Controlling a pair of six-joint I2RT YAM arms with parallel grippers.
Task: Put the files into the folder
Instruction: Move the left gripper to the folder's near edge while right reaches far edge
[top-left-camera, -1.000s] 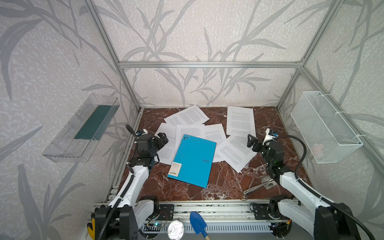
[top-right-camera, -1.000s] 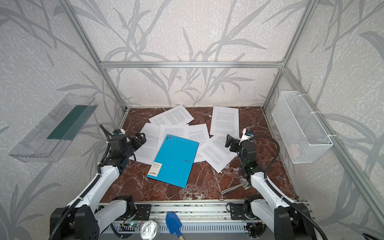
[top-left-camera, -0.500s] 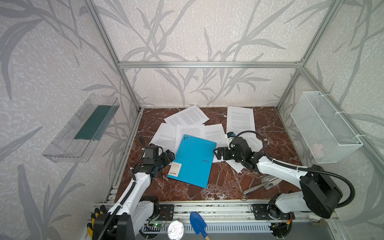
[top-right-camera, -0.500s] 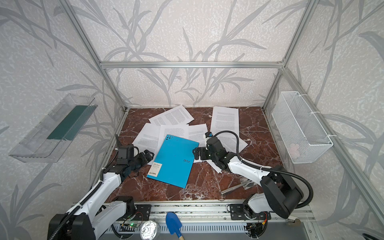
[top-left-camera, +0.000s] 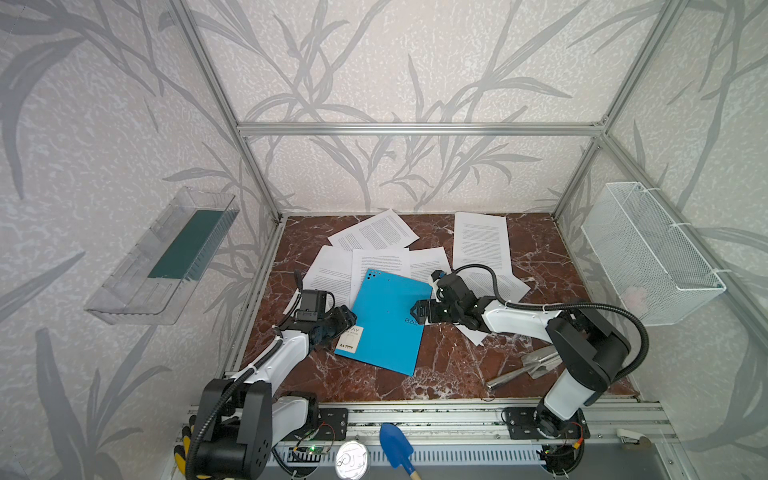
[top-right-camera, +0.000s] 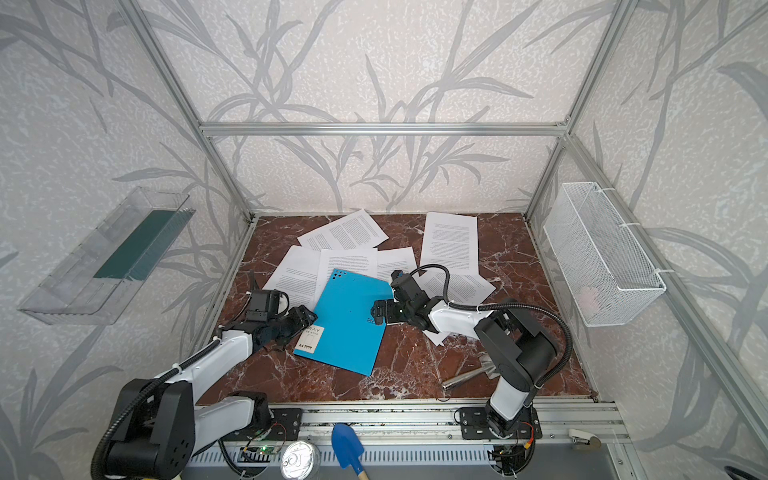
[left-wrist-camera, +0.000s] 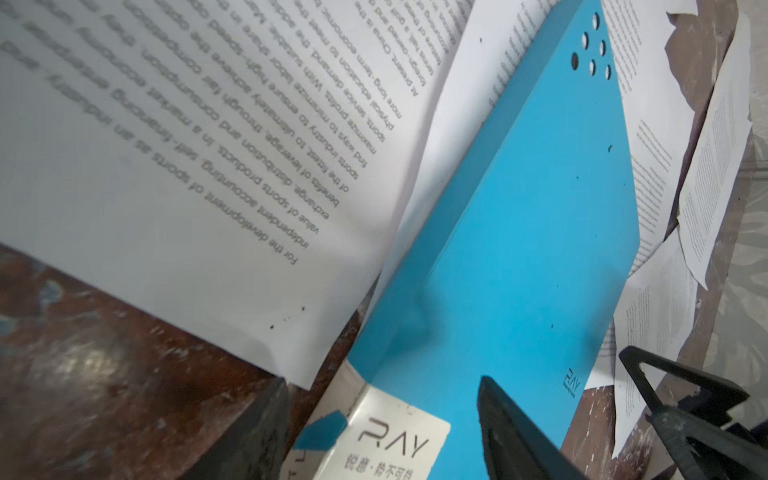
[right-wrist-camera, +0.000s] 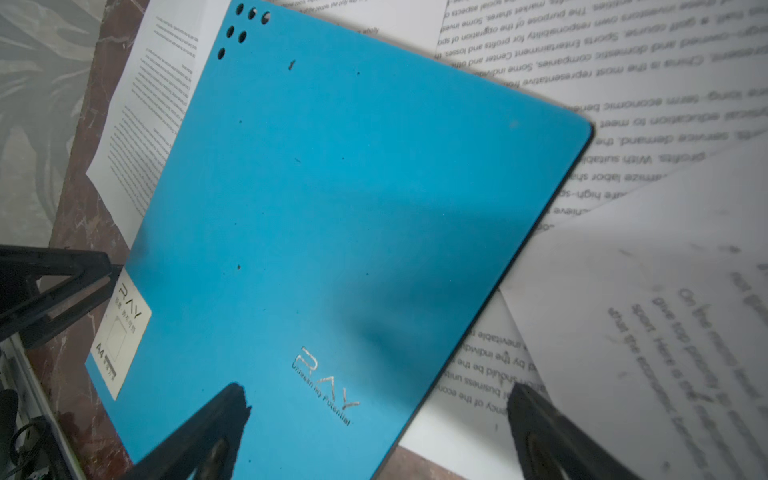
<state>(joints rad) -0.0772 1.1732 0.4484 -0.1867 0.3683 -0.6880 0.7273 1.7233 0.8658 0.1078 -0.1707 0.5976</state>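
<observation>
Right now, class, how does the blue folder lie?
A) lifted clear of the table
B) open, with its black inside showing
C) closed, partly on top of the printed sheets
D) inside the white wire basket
C: in both top views the folder lies shut with its blue cover up, its far end overlapping several of the files.
</observation>
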